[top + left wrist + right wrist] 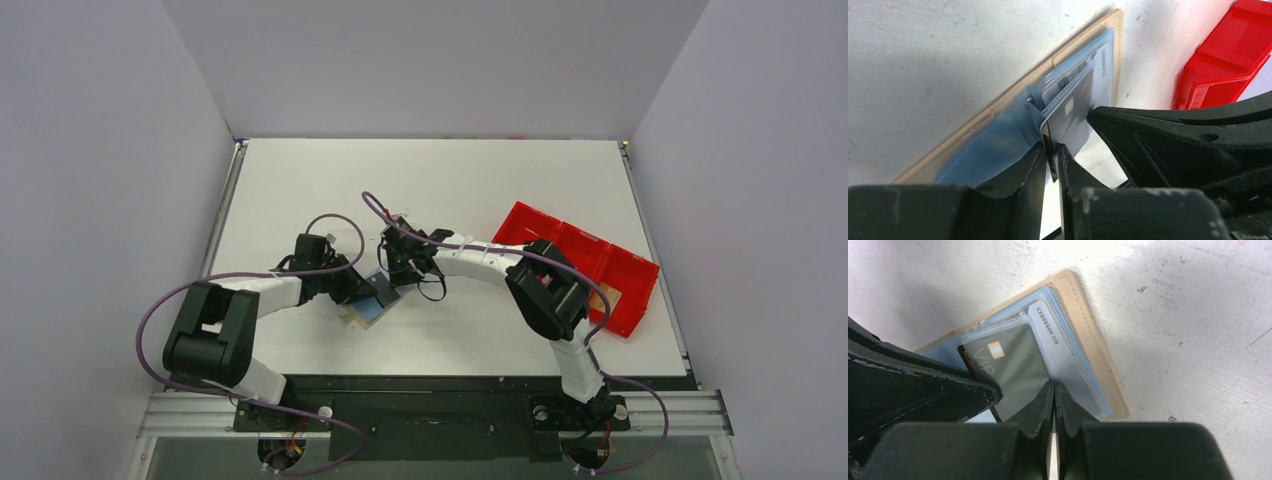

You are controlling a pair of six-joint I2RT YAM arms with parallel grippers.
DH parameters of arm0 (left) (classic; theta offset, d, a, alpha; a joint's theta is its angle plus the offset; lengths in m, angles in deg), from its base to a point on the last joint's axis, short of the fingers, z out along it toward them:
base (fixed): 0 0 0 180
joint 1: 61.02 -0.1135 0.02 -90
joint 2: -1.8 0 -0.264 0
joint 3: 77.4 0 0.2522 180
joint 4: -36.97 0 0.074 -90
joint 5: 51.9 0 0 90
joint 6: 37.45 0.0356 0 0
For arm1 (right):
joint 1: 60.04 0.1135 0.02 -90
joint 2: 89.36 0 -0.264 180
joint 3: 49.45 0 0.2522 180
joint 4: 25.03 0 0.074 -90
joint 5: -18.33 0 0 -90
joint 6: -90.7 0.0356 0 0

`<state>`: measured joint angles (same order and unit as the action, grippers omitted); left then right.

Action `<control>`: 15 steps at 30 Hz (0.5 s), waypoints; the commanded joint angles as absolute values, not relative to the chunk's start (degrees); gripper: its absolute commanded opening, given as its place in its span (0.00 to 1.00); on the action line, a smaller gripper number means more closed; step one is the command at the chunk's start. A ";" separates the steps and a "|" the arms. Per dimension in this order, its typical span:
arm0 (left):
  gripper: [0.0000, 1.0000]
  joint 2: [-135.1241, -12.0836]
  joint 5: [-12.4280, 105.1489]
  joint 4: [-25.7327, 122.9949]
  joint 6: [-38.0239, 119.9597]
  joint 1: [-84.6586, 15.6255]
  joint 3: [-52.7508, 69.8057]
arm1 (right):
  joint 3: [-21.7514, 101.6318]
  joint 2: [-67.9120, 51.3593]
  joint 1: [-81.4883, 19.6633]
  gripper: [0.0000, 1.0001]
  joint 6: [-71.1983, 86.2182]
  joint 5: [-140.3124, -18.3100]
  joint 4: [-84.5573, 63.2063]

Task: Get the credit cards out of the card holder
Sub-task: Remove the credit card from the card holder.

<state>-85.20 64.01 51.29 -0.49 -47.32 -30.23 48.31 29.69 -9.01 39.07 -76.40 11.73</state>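
The tan-brown card holder [372, 312] lies open on the table, its blue plastic sleeves up. My left gripper [1050, 150] is shut on the near edge of a dark grey VIP credit card [1073, 112], which sticks partly out of a sleeve. In the right wrist view the same grey card [1010, 367] overlaps a pale card [1060, 357] printed with a number, still in its sleeve in the holder [1095, 355]. My right gripper [1054, 386] is shut, its tips resting on the sleeves beside the grey card. In the top view both grippers, left [352, 290] and right [398, 272], meet over the holder.
A red compartment tray [580, 262] stands to the right of the holder, with a small tan thing in one compartment; it also shows in the left wrist view [1228, 60]. The right gripper's black body [1173, 145] sits close beside my left fingers. White walls enclose the table.
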 commanded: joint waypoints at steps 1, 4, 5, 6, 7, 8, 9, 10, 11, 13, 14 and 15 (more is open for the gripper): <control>0.13 -83.13 67.35 46.71 -0.65 -47.88 -31.67 | 47.82 34.62 -9.17 0.00 38.65 -73.52 14.85; 0.14 -82.71 67.96 45.65 -0.67 -48.15 -32.36 | 48.05 34.93 -9.15 0.00 38.66 -73.54 15.12; 0.14 -82.54 68.15 45.34 -0.86 -48.31 -32.71 | 48.21 34.97 -9.15 0.00 38.60 -73.57 15.15; 0.14 -82.47 68.37 44.79 -0.96 -48.38 -32.88 | 48.23 35.06 -9.15 0.00 38.60 -73.50 15.24; 0.14 -82.35 68.63 44.51 -1.11 -48.47 -33.12 | 48.30 35.12 -9.15 0.00 38.63 -73.51 15.26; 0.14 -82.17 68.70 44.24 -1.17 -48.50 -33.26 | 48.36 35.23 -9.15 0.00 38.61 -73.47 15.33; 0.14 -82.11 69.00 44.06 -1.31 -48.66 -33.50 | 48.40 35.25 -9.15 0.00 38.64 -73.50 15.39; 0.14 -81.91 69.10 43.35 -1.41 -48.79 -33.76 | 48.45 35.31 -9.19 0.00 38.59 -73.49 15.48; 0.14 -81.84 69.23 42.91 -1.66 -48.84 -34.00 | 48.60 35.42 -9.16 0.00 38.58 -73.46 15.51; 0.14 -81.71 69.40 42.39 -1.68 -49.00 -34.32 | 48.67 35.57 -9.17 0.00 38.58 -73.43 15.60; 0.14 -81.81 69.48 42.25 -1.72 -49.07 -34.43 | 48.68 35.65 -9.16 0.00 38.55 -73.43 15.62; 0.14 -81.88 69.79 41.72 -1.85 -49.15 -34.67 | 48.81 35.73 -9.15 0.00 38.57 -73.52 15.62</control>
<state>-83.71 67.35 46.64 -1.32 -48.55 -34.30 49.52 30.54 -9.01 39.09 -76.40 12.00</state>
